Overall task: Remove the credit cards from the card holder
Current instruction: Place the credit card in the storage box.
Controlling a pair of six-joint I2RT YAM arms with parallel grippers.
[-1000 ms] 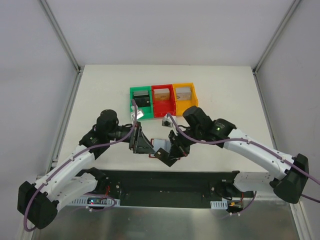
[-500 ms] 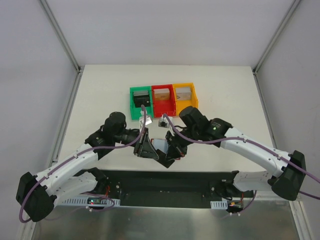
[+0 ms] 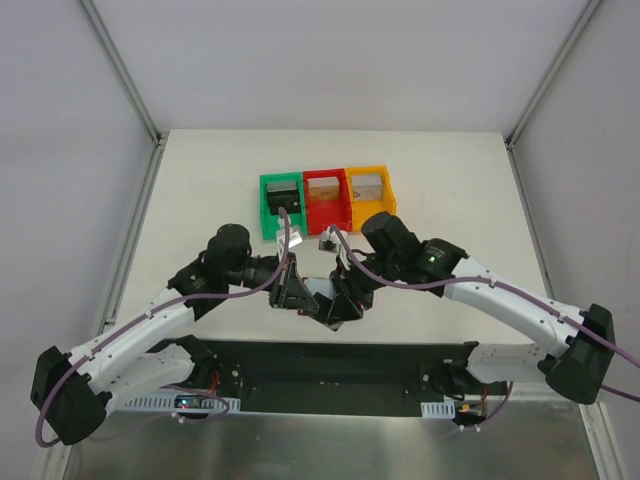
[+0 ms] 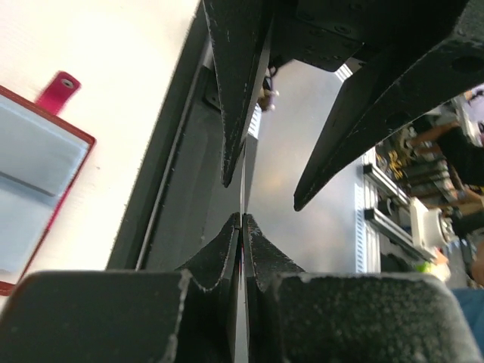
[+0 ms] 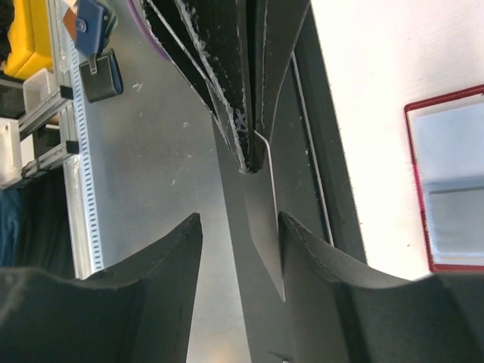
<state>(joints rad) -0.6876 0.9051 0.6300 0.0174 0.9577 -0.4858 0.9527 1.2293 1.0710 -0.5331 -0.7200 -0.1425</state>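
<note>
The dark red card holder (image 4: 76,144) lies open on the white table, its snap tab sticking out and pale blue-grey faces in its pockets; it also shows in the right wrist view (image 5: 423,113). Between the two arms, over the table's near edge, my left gripper (image 4: 242,215) is shut on a thin credit card (image 5: 266,219), which shows edge-on in the left wrist view. My right gripper (image 5: 240,215) stands open around the card's other end, its fingers apart from it. From above, both grippers (image 3: 318,298) meet just in front of the card holder (image 3: 322,287).
Green (image 3: 281,203), red (image 3: 325,200) and yellow (image 3: 369,194) bins stand in a row at the back of the table. A black strip (image 3: 330,362) and a metal plate (image 5: 151,151) run along the near edge below the grippers.
My left gripper moved in and shut on the card. My right gripper, shut on it before, has opened and let go.
</note>
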